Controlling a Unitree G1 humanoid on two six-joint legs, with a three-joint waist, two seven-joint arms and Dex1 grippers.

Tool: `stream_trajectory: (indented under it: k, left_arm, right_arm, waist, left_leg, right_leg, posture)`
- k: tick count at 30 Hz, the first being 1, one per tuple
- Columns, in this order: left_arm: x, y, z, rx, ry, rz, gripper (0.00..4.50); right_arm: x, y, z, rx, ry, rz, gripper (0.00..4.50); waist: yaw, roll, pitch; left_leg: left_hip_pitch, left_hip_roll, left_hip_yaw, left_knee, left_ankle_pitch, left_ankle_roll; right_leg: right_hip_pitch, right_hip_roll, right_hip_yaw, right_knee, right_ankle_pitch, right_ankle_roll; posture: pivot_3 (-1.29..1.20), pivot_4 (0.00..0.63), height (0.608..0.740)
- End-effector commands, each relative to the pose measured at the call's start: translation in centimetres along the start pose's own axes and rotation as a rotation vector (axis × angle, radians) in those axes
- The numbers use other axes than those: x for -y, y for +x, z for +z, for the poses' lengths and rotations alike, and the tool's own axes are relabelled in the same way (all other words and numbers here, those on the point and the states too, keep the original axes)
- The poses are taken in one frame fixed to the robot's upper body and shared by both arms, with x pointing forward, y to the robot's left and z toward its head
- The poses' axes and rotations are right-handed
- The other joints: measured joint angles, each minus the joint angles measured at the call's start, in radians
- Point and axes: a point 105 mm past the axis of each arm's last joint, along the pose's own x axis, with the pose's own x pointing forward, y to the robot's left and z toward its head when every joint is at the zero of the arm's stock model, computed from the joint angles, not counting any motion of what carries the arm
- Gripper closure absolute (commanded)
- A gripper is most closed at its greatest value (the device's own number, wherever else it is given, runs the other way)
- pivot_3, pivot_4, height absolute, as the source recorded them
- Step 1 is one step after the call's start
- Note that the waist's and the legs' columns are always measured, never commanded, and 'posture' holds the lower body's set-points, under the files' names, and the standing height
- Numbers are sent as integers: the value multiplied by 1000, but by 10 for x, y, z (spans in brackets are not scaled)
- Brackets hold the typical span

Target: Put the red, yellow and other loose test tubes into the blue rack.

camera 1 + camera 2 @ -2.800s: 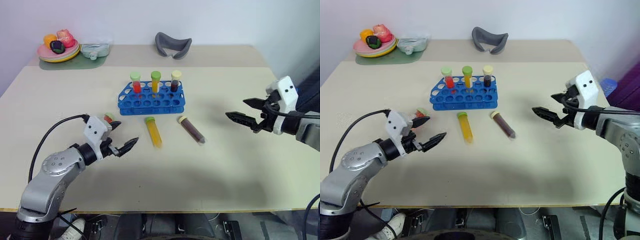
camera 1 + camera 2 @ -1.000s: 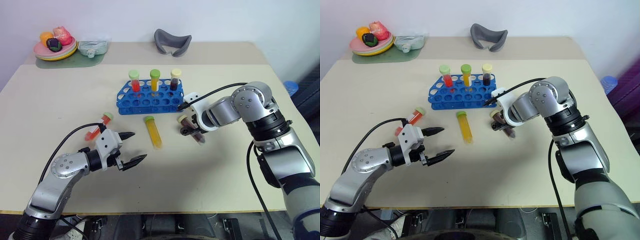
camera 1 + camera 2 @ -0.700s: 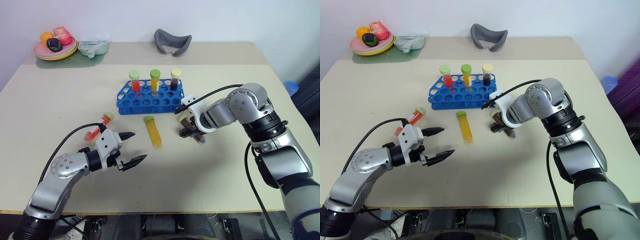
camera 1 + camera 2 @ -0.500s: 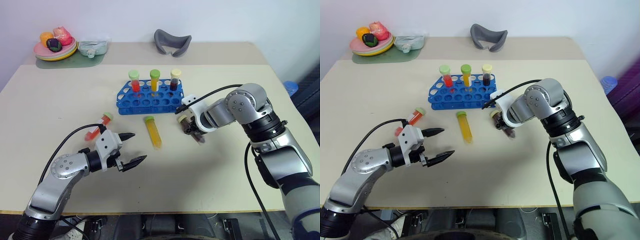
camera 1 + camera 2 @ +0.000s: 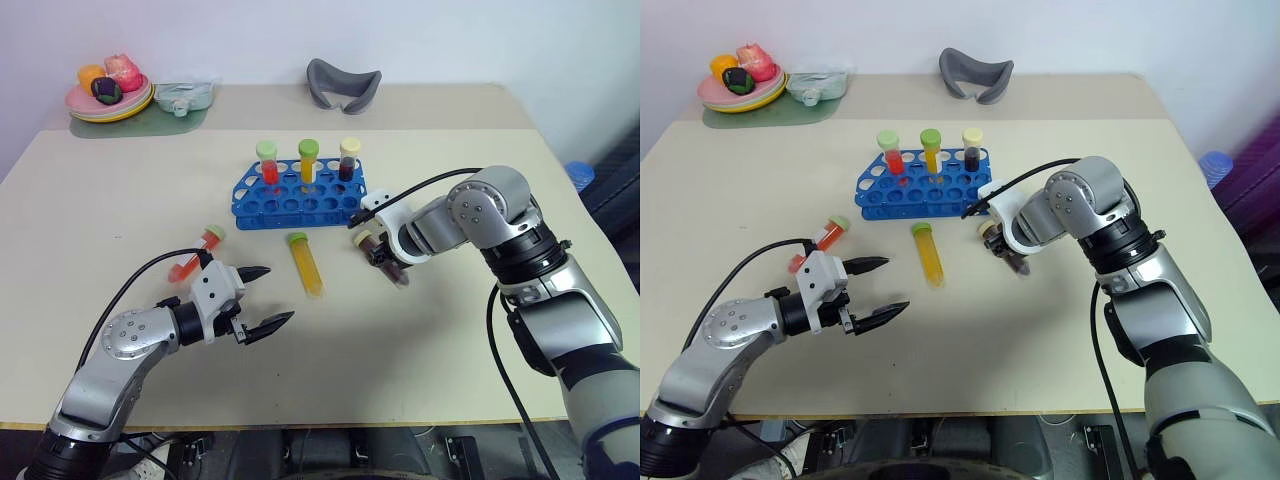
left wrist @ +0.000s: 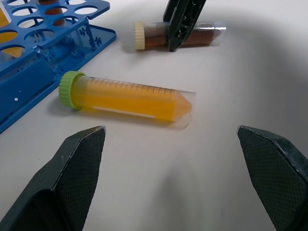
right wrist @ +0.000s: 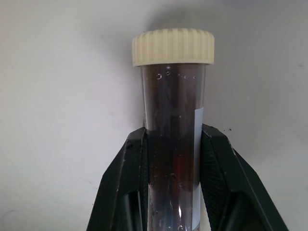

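Your right gripper (image 7: 173, 159) has its 2 fingers clamped across the brown tube (image 5: 385, 260), apparently flat on the table (image 5: 450, 340) just beside the blue rack (image 5: 300, 195), while the left gripper (image 5: 262, 297) hangs wide open, holding nothing.

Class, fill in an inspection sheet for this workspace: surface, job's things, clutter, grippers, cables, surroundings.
Surface: beige table.
Job's things: blue rack holds three upright tubes; yellow tube and red tube lie loose; brown tube is gripped.
Clutter: fruit plate, grey curved object, at the far edge.
Grippers: left gripper open, empty; right gripper shut on brown tube.
Cables: black cable on each arm.
Surroundings: pale wall.
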Motion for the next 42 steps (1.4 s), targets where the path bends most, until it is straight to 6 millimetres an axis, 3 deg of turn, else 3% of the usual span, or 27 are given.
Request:
stream_trajectory:
  k: [1, 3, 8, 14, 17, 24, 42]
  left_arm:
    - [-12, -8, 13, 34, 37, 67, 0]
    - [-21, -14, 14, 47, 27, 122, 0]
    - [-34, -23, 19, 92, -16, 216, 0]
    - [-42, -24, 28, 151, -46, 279, 0]
    - [-42, -18, 32, 166, -45, 280, 0]
    - [-40, -9, 39, 195, -53, 287, 0]
    - [-49, -11, 51, 268, -59, 360, 0]
  right_arm:
    - [-13, -31, 28, 197, -86, 47, 3654]
    - [-22, -52, 40, 341, -140, 112, 3654]
    - [-28, -80, 52, 608, -179, 196, 3654]
    - [-24, -101, 74, 1008, -184, 136, 3654]
    - [-10, -95, 86, 1172, -53, 52, 3654]
    - [-2, -72, 96, 1387, 46, -90, 3654]
    - [-2, -23, 83, 1463, 154, -78, 3654]
  waist:
    - [0, 0, 0]
    - [1, 0, 0]
    - [6, 0, 0]
    - [2, 0, 0]
    - [0, 0, 0]
    - [0, 0, 0]
    - [-2, 0, 0]
  left_leg:
    - [0, 0, 0, 0, 0, 0]
    - [-1, 0, 0, 0, 0, 0]
    - [-1, 0, -1, 0, -2, 3]
    - [-1, 0, -1, 0, -2, 3]
    - [0, 0, -1, 0, 1, -2]
    - [0, 0, 0, 0, 2, -4]
    - [1, 0, 0, 0, 3, -5]
  right_leg:
    - [0, 0, 0, 0, 0, 0]
    - [-1, 0, 0, 0, 0, 0]
    - [-1, 0, 0, -1, 0, 0]
    - [0, 0, -1, -1, 1, 1]
    - [0, 0, -1, 0, 1, 1]
    - [0, 1, -1, 0, 1, 1]
    - [0, 2, 0, 1, 1, 1]
  posture:
    - [0, 150, 735]
    - [0, 150, 735]
    - [0, 150, 735]
    - [0, 150, 735]
    - [0, 150, 735]
    - [0, 150, 735]
    - [0, 150, 735]
